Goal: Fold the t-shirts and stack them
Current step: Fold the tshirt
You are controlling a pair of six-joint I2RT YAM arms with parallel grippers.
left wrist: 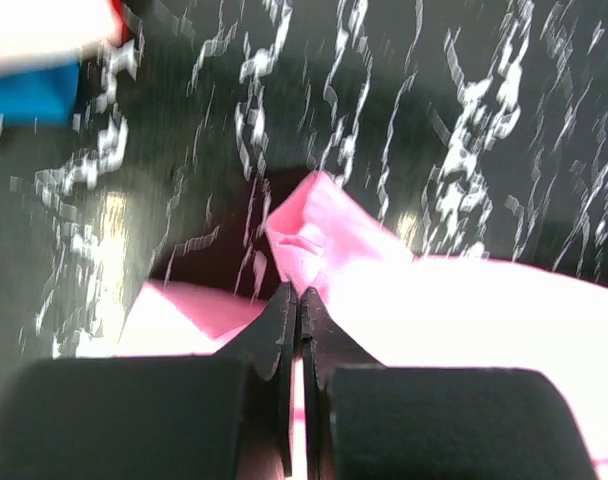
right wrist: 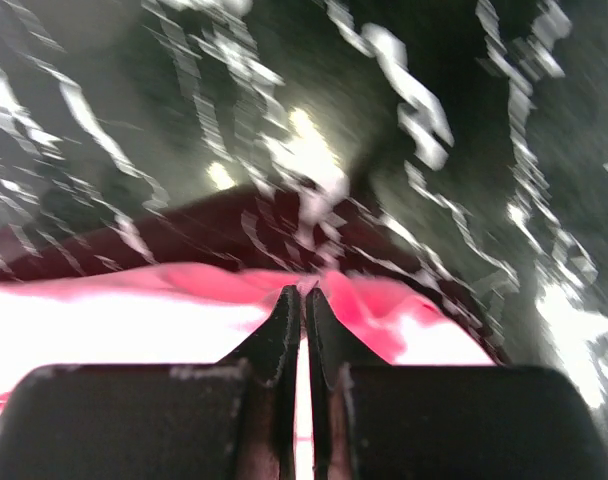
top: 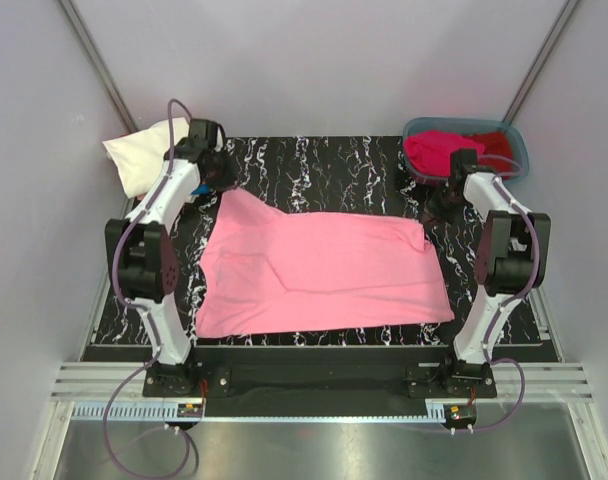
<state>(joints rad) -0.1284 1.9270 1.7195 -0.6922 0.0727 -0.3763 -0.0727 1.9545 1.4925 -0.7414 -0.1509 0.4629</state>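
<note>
A light pink t-shirt (top: 324, 270) lies spread on the black marbled table (top: 334, 165). My left gripper (top: 222, 183) is shut on the shirt's far left corner, and the left wrist view shows the jaws (left wrist: 297, 290) pinching a raised fold of pink cloth (left wrist: 464, 320). My right gripper (top: 433, 212) is shut on the far right corner, and the right wrist view shows its jaws (right wrist: 303, 291) closed on the pink edge (right wrist: 134, 310). A cream-white t-shirt (top: 139, 160) lies folded at the far left. Magenta (top: 439, 150) and dark red (top: 496, 143) shirts lie in the tub.
A grey-blue plastic tub (top: 515, 160) stands at the far right corner. A bit of blue cloth (left wrist: 29, 95) shows at the top left of the left wrist view. Grey walls close in the table on three sides.
</note>
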